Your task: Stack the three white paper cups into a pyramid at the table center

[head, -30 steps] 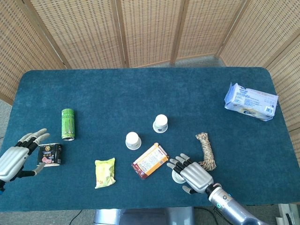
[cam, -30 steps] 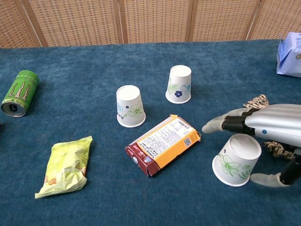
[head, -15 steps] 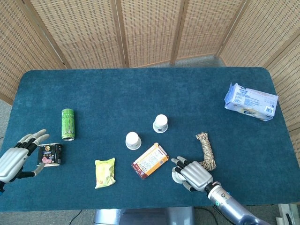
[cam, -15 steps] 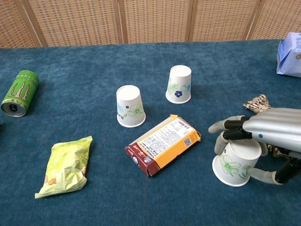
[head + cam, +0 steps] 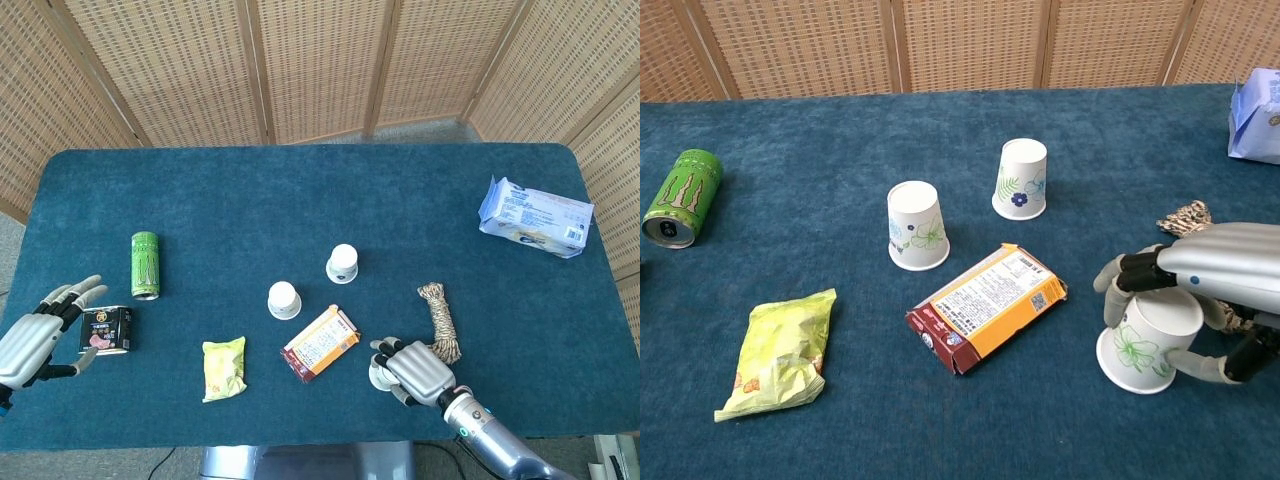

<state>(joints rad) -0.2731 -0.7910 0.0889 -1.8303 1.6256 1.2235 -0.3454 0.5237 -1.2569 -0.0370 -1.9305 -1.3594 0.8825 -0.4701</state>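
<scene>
Since a second ago the right hand [image 5: 1200,290] has dropped onto the near cup [image 5: 1148,344] and its fingers [image 5: 1130,272] have curled down around it; before, they were stretched flat above the cup's base. Cup still stands about where it was, with about the same lean.

Right hand: holding the near cup, fingers wrapped over the far side and top, thumb [image 5: 1205,369] against the near side by the rim. In the head view the right hand [image 5: 415,370] covers most of the cup.

Landmark: snack box [image 5: 987,306], lying flat, tilted.
- Near cup: right of the box, apart from it, mouth down on the blue cloth [image 5: 840,140].
- Second cup [image 5: 916,226]: just behind the box's left end, mouth down.
- Third cup [image 5: 1021,179]: behind the box's right end, farther back, mouth down.
- Rope bundle [image 5: 439,320]: right of the box, just behind the right hand.
- Yellow packet [image 5: 776,353]: left of the box.
- Green can [image 5: 681,197]: far left, on its side.
- Tissue pack [image 5: 535,217]: far right, well behind the box.

Left hand [image 5: 35,334]: far left of the box, fingers spread, holding nothing, just beside a small dark tin [image 5: 106,330].
</scene>
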